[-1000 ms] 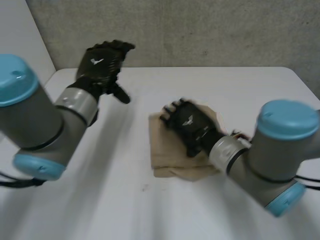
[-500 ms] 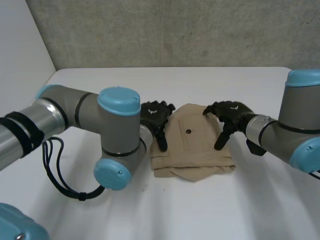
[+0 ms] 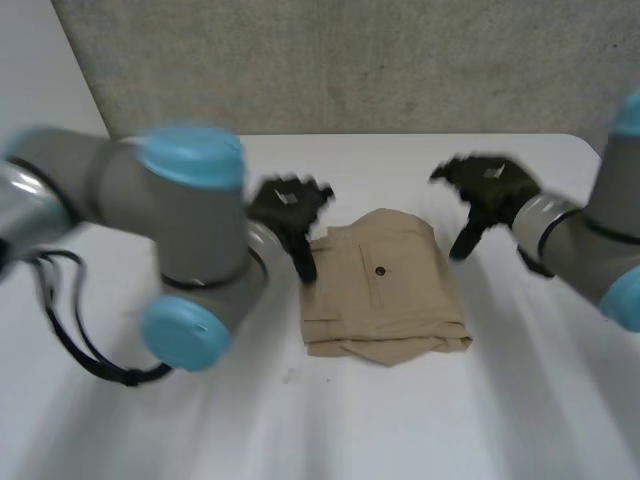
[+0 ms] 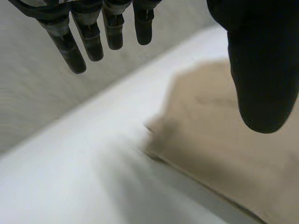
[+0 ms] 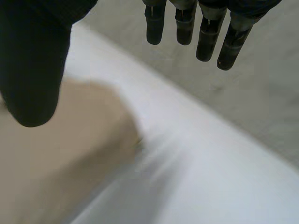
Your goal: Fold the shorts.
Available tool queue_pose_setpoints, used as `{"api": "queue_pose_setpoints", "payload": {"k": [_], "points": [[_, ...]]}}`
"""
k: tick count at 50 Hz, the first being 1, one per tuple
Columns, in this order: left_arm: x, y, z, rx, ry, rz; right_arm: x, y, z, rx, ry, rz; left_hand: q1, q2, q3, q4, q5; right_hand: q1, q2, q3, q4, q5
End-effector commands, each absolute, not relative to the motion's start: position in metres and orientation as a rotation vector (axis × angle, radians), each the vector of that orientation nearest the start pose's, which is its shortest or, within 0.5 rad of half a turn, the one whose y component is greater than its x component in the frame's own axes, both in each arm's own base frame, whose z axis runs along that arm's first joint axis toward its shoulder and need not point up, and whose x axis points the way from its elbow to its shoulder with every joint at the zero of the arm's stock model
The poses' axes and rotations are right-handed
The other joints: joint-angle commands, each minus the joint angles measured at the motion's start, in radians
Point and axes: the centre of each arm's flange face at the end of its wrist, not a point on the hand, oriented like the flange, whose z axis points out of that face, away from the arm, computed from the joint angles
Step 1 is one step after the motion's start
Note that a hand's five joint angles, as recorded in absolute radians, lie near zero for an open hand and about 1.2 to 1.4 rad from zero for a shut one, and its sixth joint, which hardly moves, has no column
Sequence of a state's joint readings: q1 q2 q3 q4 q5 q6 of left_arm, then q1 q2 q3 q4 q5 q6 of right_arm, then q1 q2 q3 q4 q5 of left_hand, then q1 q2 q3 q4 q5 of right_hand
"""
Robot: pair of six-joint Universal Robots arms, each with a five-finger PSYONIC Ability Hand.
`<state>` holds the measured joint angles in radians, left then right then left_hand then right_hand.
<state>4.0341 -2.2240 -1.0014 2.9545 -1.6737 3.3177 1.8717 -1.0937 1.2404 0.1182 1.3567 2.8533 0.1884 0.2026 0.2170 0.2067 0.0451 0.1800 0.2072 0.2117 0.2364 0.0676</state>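
Two empty hands flank the shorts (image 3: 385,290), lying folded at the centre of the table (image 3: 400,430) — left hand (image 3: 287,207) at ten o'clock, right hand (image 3: 487,187) at two, fingers loose and apart — so folding looks finished; next, perhaps a flattening press.

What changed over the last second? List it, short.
The right hand came off the shorts and drew back to their right side; the left hand swung in from the far left to their left edge. Both are open, holding nothing. The shorts' right part, sticking out before, now lies folded in.
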Motion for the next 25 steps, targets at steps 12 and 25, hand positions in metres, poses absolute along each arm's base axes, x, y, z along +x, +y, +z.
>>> {"api": "queue_pose_setpoints", "payload": {"k": [12,25], "points": [[-0.235,-0.238,0.369,0.594,2.437,-2.313,0.223,-0.291,0.343,-0.485,2.122,-2.146,-0.014,-0.028,-0.042,-0.032,-0.045,-0.005,-0.033,-0.037,-0.062,-0.068],[-0.234,-0.242,0.367,0.584,2.467,-2.310,0.227,-0.288,0.338,-0.508,2.127,-2.119,-0.014,-0.028,-0.042,-0.032,-0.045,-0.005,-0.033,-0.037,-0.062,-0.068]]}}
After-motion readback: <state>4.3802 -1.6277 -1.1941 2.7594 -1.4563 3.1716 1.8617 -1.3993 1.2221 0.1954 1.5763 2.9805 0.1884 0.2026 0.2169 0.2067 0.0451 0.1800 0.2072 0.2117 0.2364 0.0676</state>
